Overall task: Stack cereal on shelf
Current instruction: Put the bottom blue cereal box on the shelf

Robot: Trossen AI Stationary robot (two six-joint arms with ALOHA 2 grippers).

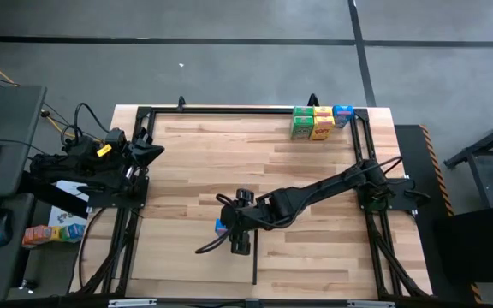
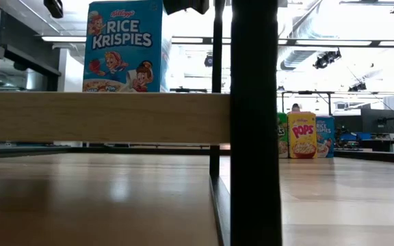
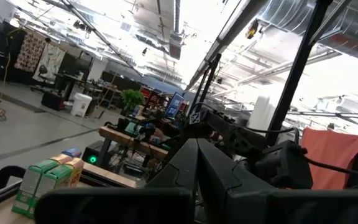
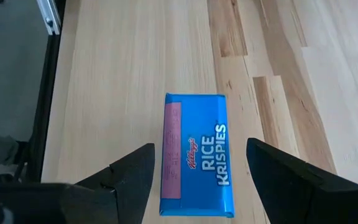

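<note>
A blue Rice Krispies box [image 2: 123, 44] stands upright on the shelf's pale top board [image 2: 101, 117], beside the shelf's black bar [image 2: 255, 137]. From above it shows as a blue patch [image 1: 221, 227] near the thin black bar [image 1: 254, 257]. My right gripper [image 4: 197, 168] hovers over it, open, with a finger on each side and a gap to the box [image 4: 197, 155] on both. More boxes, green [image 1: 302, 122], yellow-orange [image 1: 322, 122] and blue [image 1: 342, 114], stand in the table's far right corner. My left gripper [image 3: 194, 162] waits, shut, at the table's left edge [image 1: 151, 152].
The large black metal frame [image 1: 229, 109] runs round the table's edges. The corner boxes show in the low view [image 2: 302, 135] and in the left wrist view [image 3: 42, 183]. Bare wood lies between the shelf and that corner. Coloured items [image 1: 50, 233] lie off the table's left side.
</note>
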